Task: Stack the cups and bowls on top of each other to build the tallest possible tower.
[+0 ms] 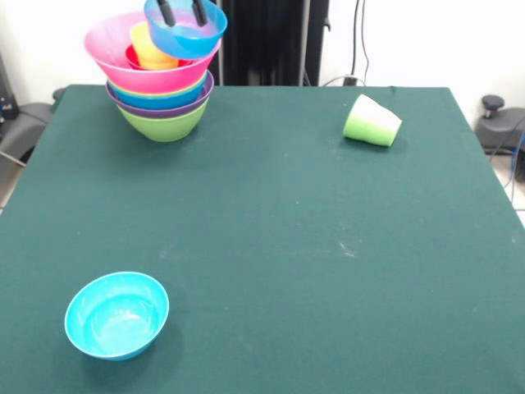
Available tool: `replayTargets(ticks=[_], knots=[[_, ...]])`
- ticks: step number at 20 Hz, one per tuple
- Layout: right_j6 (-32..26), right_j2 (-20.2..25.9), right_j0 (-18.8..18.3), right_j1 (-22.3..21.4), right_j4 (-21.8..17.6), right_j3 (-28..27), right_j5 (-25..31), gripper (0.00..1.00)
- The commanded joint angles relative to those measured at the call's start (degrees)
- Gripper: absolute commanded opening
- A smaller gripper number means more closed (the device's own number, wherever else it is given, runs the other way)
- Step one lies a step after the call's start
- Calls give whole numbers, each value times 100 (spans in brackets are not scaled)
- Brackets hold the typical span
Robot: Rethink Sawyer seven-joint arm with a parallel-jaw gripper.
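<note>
Front view: fingers (182, 11) cropped above blue bowl (185, 28)

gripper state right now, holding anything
gripper: spread open inside the blue bowl, both tips pressing on its inner wall, holding it above the pink bowl that tops the tower.

Green table (271, 246), black cables (358, 41) behind

From my seat the bowls in the tower (160, 90) look like glossy smooth plastic; the cyan bowl (116, 315) shines the same way; the green cup (372, 121) seems duller plastic. The table (271, 222) wears matt green cloth, faintly scuffed.
</note>
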Motion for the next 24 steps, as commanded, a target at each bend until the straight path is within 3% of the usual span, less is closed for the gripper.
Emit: replayTargets(ticks=[1,24], knots=[[-60,-474,367,257,-562,365,-486,100],[-544,-9,-156,-188,78,579,-190,100]])
